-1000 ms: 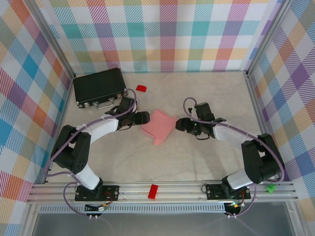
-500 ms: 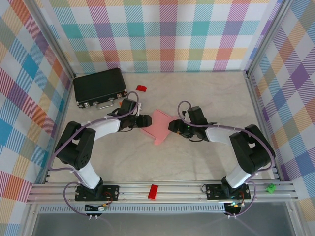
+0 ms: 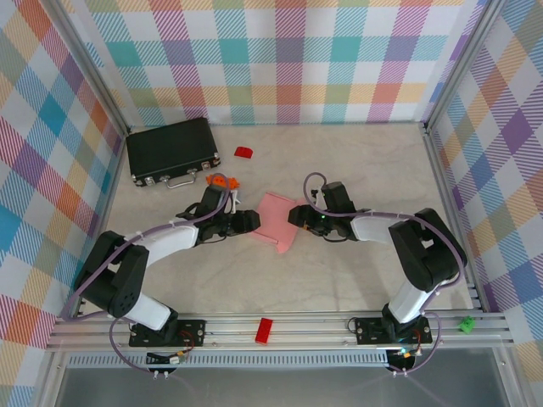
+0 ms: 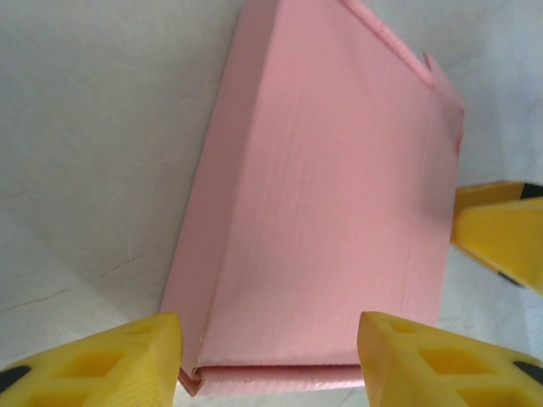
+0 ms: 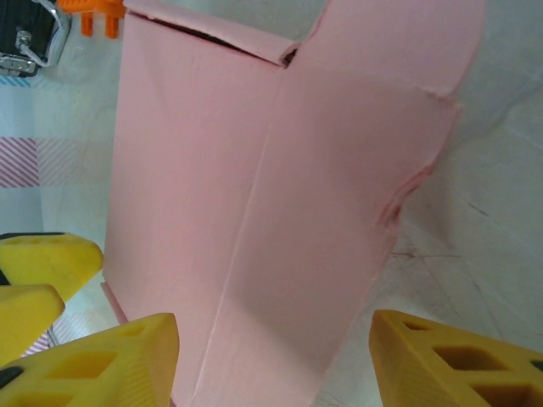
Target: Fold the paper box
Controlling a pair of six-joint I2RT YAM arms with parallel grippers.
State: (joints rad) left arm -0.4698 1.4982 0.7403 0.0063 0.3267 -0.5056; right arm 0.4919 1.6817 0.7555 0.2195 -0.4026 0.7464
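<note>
A: On the pale marbled surface, where's the pale-pink thin card paper box?

B: Mid-surface, between the left gripper and right gripper, each gripper's fingers spread apart at its ends.

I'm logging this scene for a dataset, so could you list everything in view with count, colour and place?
pale-pink thin card paper box: one, pink, partly folded, mid-table between the two grippers.
black rectangular case with a metal handle: one, black, far left of the table by the wall.
small red blocks: two, red; one on the table right of the case, one on the near metal rail.
small orange plastic piece: one, orange, between the case and the left arm.
small green piece: one, green, right end of the near rail.
left gripper: one, black with yellow fingers, open at the box's left end.
right gripper: one, black with yellow fingers, open at the box's right end.
</note>
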